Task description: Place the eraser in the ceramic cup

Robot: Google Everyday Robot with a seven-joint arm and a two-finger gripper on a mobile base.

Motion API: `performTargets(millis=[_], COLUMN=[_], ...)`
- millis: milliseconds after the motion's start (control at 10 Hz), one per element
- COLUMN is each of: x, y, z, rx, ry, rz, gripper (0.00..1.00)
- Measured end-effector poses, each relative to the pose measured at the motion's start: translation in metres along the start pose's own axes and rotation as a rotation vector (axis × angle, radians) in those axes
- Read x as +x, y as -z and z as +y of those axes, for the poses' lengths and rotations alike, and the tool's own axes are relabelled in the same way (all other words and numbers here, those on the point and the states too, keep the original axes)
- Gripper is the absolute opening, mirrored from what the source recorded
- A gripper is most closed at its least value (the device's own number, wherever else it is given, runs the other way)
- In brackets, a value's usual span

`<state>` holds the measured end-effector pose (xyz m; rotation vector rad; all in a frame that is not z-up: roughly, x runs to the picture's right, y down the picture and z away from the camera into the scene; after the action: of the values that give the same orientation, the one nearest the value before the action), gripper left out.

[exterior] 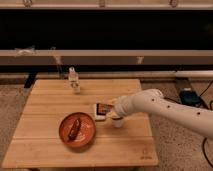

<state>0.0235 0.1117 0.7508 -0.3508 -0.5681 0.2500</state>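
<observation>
Counted one table, one bottle, one plate, one cup, one eraser; one gripper was at the cup.

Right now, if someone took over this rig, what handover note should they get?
The tool is well above the table, between the eraser and the ceramic cup.
The eraser lies just left of the tool, outside the cup.
The cup stands upright, just right of the tool.
Done: the tool is at the eraser.
Left: grasp the eraser, lift it, drop it in the cup.
</observation>
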Motion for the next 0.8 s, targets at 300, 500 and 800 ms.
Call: performTargets(millis=[300,500,800], x=[0.003,0.005,0.007], y=[0.005,0.01,0.015], z=[0.001,0.002,0.005], rx=[0.009,0.017,0.022], ry=[-0.009,-0.013,-0.018], rz=[0.006,0.011,0.015], gripper=[0.8,0.8,0.8])
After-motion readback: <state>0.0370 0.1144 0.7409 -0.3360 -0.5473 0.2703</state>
